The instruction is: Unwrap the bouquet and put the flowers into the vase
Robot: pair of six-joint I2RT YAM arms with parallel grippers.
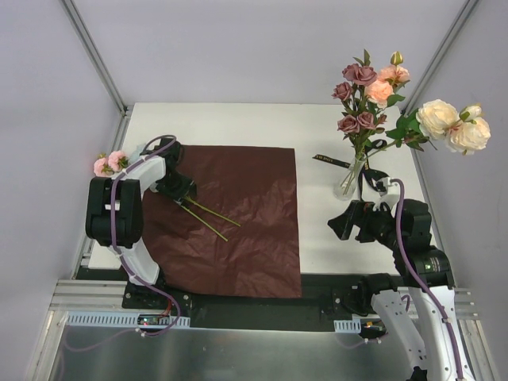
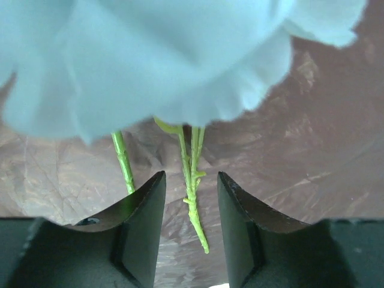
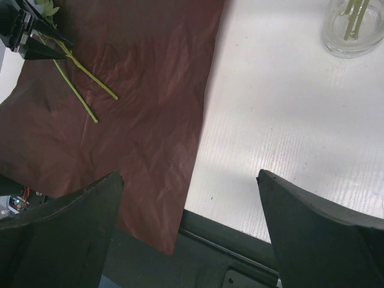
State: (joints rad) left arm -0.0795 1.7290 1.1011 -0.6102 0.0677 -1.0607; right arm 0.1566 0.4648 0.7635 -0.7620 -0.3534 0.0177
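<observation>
The bouquet is undone: its dark red paper (image 1: 238,222) lies flat on the table. Two green flower stems (image 1: 210,216) lie on it, with pink and pale blue blooms (image 1: 111,163) showing beside the left arm. My left gripper (image 1: 184,194) sits over those stems. In the left wrist view its jaws (image 2: 191,177) stand narrowly apart either side of one stem (image 2: 193,198), with a gap on both sides. The second stem (image 2: 123,162) runs outside the left finger, and a pale bloom (image 2: 150,60) fills the top. The glass vase (image 1: 352,178) holds several flowers (image 1: 367,95). My right gripper (image 1: 343,224) is open and empty.
A black ribbon (image 1: 329,160) lies left of the vase. Cream roses (image 1: 452,125) lean out to the right of it. In the right wrist view the paper's edge (image 3: 204,120) meets the white table (image 3: 288,108), with the vase base (image 3: 353,33) at the top right.
</observation>
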